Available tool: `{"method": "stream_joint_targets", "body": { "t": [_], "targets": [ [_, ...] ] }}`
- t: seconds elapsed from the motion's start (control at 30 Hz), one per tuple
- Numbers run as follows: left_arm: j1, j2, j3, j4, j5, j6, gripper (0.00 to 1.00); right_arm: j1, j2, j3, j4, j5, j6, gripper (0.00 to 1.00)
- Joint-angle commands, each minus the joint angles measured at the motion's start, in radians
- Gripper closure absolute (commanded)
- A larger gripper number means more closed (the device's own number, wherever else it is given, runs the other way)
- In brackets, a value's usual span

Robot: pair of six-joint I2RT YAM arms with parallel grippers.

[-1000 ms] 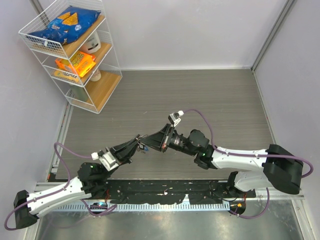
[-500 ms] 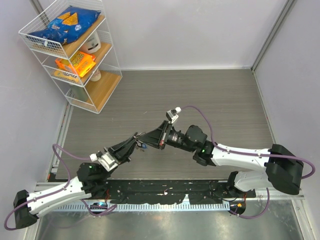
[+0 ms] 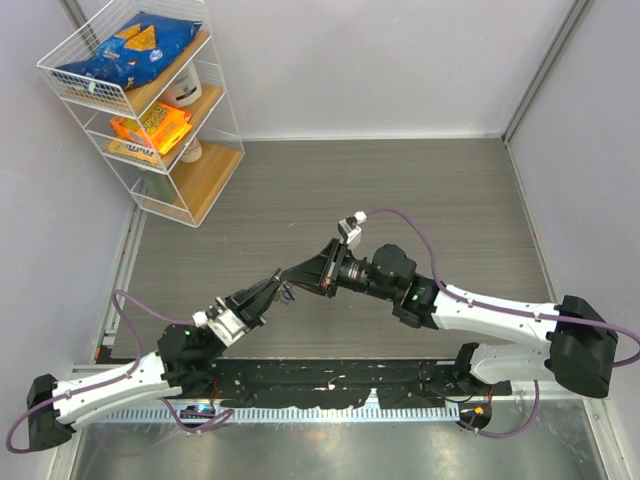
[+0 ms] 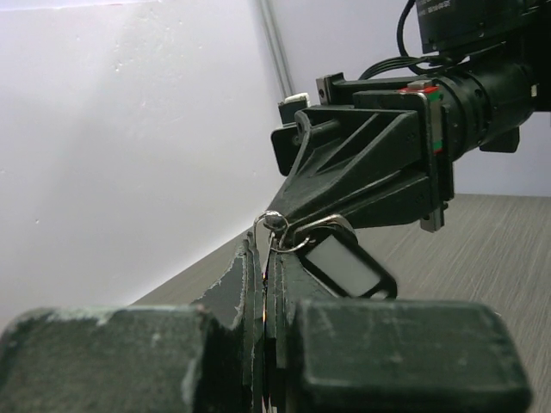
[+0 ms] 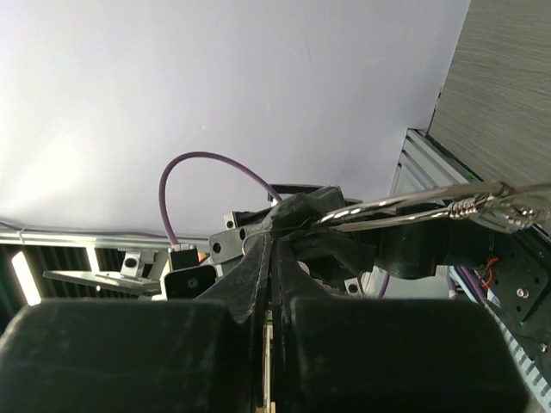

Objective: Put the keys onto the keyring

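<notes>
Both grippers meet tip to tip in mid-air above the table. My left gripper [image 3: 276, 289] [image 4: 265, 251] is shut on a small key, hidden between its pads. That key's dark rectangular tag [image 4: 346, 267] hangs beside the right finger, and it shows as a blue speck from above [image 3: 288, 294]. My right gripper [image 3: 295, 279] [image 5: 277, 237] is shut on the thin silver keyring [image 5: 430, 206], seen edge-on as shiny wire running off to the right. A small wire loop [image 4: 275, 225] sits where the two gripper tips touch. Other keys are not visible.
A white wire shelf [image 3: 140, 100] with snack bags stands at the far left against the wall. The grey wood-grain table [image 3: 400, 190] spreads behind the arms. A black rail [image 3: 330, 385] runs along the near edge.
Both arms shifted slightly, and the right arm's elbow moved a little right and down. The tips stay pressed together, and both grips are unchanged.
</notes>
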Motion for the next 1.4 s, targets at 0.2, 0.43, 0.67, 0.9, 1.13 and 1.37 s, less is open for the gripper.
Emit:
{"method": "stream_joint_targets", "body": {
  "t": [0.2,0.43,0.67,0.9,1.13,1.37],
  "targets": [
    [-0.046,0.026,0.043,-0.019,0.140,0.008,1.00,-0.038,-0.032,0.049,0.017,0.093,-0.021,0.94],
    [-0.046,0.037,0.043,-0.014,0.117,0.009,1.00,-0.038,-0.067,0.038,0.009,0.095,-0.030,0.94],
    [-0.047,0.043,0.045,-0.013,0.094,0.008,1.00,-0.038,-0.115,0.005,0.017,0.099,-0.050,0.94],
    [-0.046,0.018,0.037,0.004,0.038,-0.005,1.00,-0.049,-0.179,-0.009,-0.013,0.027,-0.191,0.94],
    [-0.047,-0.012,0.040,-0.009,-0.023,-0.012,1.00,-0.069,-0.261,0.168,-0.408,-0.002,-0.592,0.94],
    [-0.046,-0.015,0.045,-0.013,-0.041,-0.020,1.00,-0.059,-0.304,0.384,-0.810,0.032,-1.035,0.94]
  ]
}}
